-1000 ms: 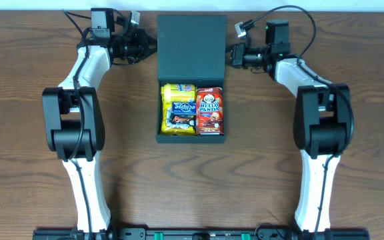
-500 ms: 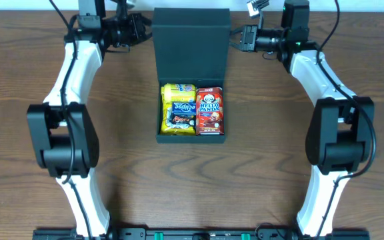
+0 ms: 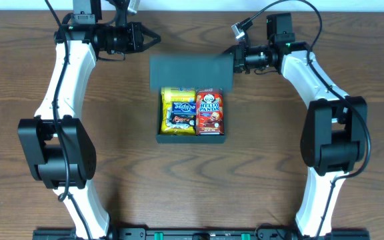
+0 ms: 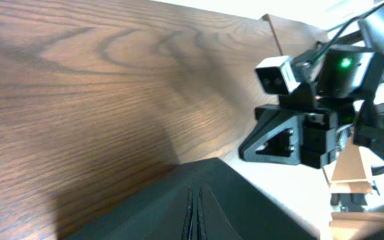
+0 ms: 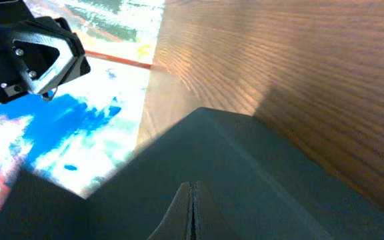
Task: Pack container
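Tilted lid [image 3: 191,71] over container [image 3: 192,138] rear; L/R free

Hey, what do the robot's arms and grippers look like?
The left arm and right arm match: white tubular links, bulky black joints. The left gripper and right gripper are black, with looping black cables. A green light glows on the right wrist.

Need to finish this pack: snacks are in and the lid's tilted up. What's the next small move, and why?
Probably push the flap lid forward and down onto the container. The lid stands tilted over the back edge, the snack packets already lie inside, and the shut left end effector and right end effector are up by its far corners.
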Tool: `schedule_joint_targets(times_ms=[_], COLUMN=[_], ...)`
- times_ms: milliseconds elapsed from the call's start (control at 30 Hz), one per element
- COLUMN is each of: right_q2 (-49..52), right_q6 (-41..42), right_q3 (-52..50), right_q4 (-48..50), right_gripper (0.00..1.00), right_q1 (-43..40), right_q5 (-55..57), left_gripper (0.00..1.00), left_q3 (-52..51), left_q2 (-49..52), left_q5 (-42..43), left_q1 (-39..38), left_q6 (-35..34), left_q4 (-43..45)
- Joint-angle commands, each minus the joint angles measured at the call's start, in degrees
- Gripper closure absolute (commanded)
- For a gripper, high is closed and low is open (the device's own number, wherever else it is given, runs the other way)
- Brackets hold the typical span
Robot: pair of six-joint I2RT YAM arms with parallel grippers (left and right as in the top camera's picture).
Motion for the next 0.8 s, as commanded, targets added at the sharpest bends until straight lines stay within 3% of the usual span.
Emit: schedule_joint_targets(times_ms=[0, 400, 633, 767], right_q2=[-0.66, -4.28, -9.20, -10.82], right_q6=[-2.34, -2.73, -5.55, -2.10], right_q3=[0.09, 0.09, 0.09, 0.09], right_q4=[-0.17, 4.39, 19.19, 28.46], right_gripper=[0.98, 0.99, 0.99, 0.99], right_q1=[-0.37, -0.70, -1.38, -2.03], right_q5=[1.62, 12.09, 13.42, 13.38], left_gripper=[0.94, 0.94, 0.94, 0.94], left_q3=[1.42, 1.42, 1.42, 1.42], left_q2=[-1.60, -6.19, -13.57, -18.95], left_q5=[-2.10, -4.50, -8.98, -9.42], left_q1=[0.13, 0.13, -1.05, -1.92], left_q6=[2.40, 2.45, 2.43, 2.43], left_q4=[-0.35, -5.75, -13.09, -15.91])
